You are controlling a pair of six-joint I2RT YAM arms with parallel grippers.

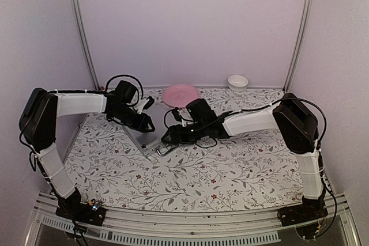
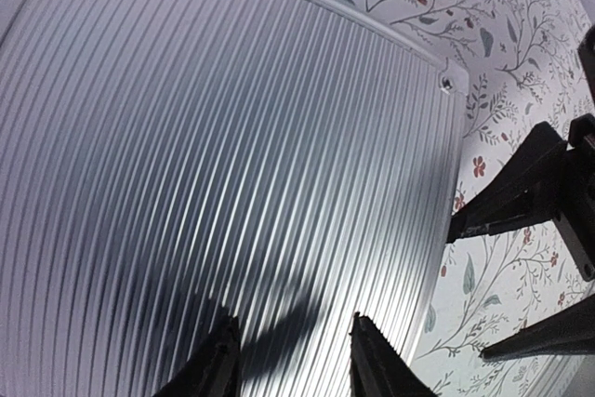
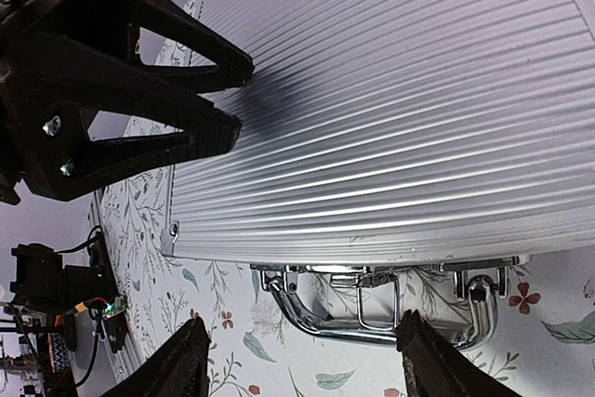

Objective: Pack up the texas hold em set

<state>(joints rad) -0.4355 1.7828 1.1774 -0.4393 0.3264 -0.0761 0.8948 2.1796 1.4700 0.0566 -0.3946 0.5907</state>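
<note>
Handle [image 3: 316, 324] lies beyond the right pincer's [image 3: 299, 321] parted, empty fingers. The shut case [image 2: 232, 137] rests on the worktop [image 1: 230, 171], with the left pincer [image 2: 296, 323] half-open and empty above it. Pushing a latch [image 3: 372, 299] could skid the unpinned case toward the pink plate [image 1: 180, 94].

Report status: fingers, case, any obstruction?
Left fingers part open, empty, above lid. Right fingers open, over handle. Case closed, flat on table. Plate and bowl behind, clear.
</note>
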